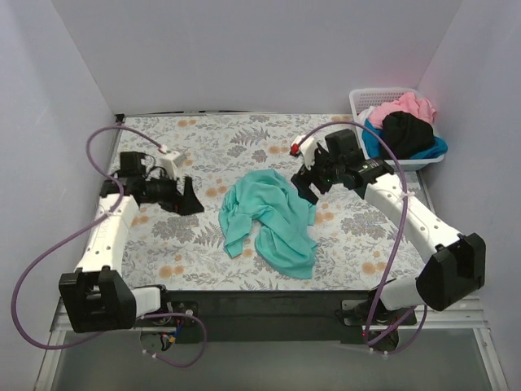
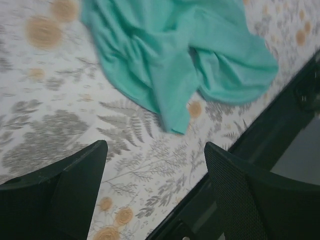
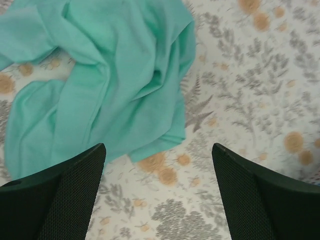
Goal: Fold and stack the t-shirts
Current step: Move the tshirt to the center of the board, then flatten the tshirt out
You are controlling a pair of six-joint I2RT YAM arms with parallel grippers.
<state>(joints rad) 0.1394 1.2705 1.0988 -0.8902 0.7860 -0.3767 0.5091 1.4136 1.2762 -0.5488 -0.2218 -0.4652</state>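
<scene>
With left gripper (image 1: 194,201) and right gripper (image 1: 306,191) both spread empty, we find the teal t-shirt (image 1: 270,224) nearer the right, at its 8 o'clock.

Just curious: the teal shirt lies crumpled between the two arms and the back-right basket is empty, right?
Not empty: the top external view shows the white basket holding a pink garment, a black garment and a blue garment. The teal t-shirt is as you say.
</scene>
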